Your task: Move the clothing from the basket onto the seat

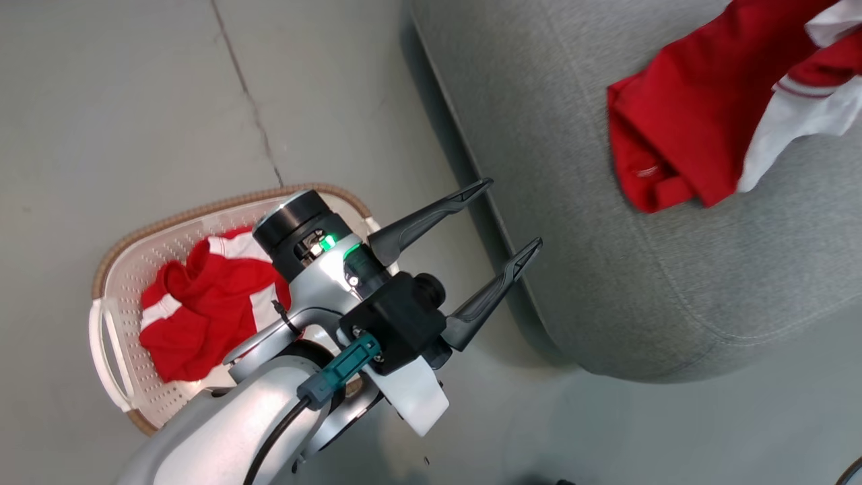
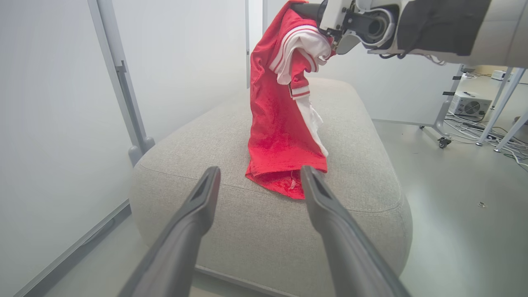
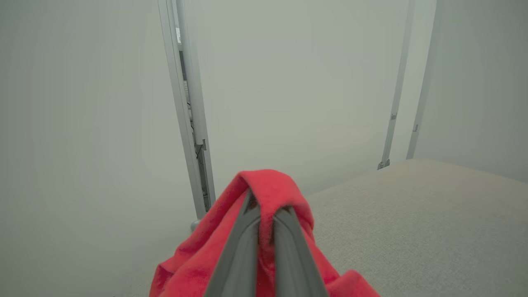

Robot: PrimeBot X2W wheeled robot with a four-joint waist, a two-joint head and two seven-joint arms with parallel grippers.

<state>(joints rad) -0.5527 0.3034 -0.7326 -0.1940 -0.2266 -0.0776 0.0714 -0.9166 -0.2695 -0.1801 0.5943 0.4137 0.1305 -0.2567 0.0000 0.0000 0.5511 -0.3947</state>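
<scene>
A red garment with white panels (image 1: pixel 202 296) lies crumpled in the cream perforated basket (image 1: pixel 202 212) on the floor at the lower left. My left gripper (image 1: pixel 513 213) hovers open and empty over the floor between the basket and the grey seat (image 1: pixel 606 283). Its fingers (image 2: pixel 198 206) point at the seat's near end. A second red and white garment (image 2: pixel 280 123) hangs from my right gripper (image 3: pixel 264 204), which is shut on a fold of the red fabric (image 3: pixel 268 185). The garment's lower end rests on the seat cushion (image 2: pixel 363 181), and the rest hangs above the seat (image 1: pixel 693 121).
Pale partition panels on wheeled metal frames (image 2: pixel 119 82) stand close behind the seat (image 3: pixel 412 227), and one upright post (image 3: pixel 189 123) is near. A white box and cables (image 2: pixel 470 105) lie on the floor at the far right. A floor seam (image 1: pixel 249 101) runs past the basket.
</scene>
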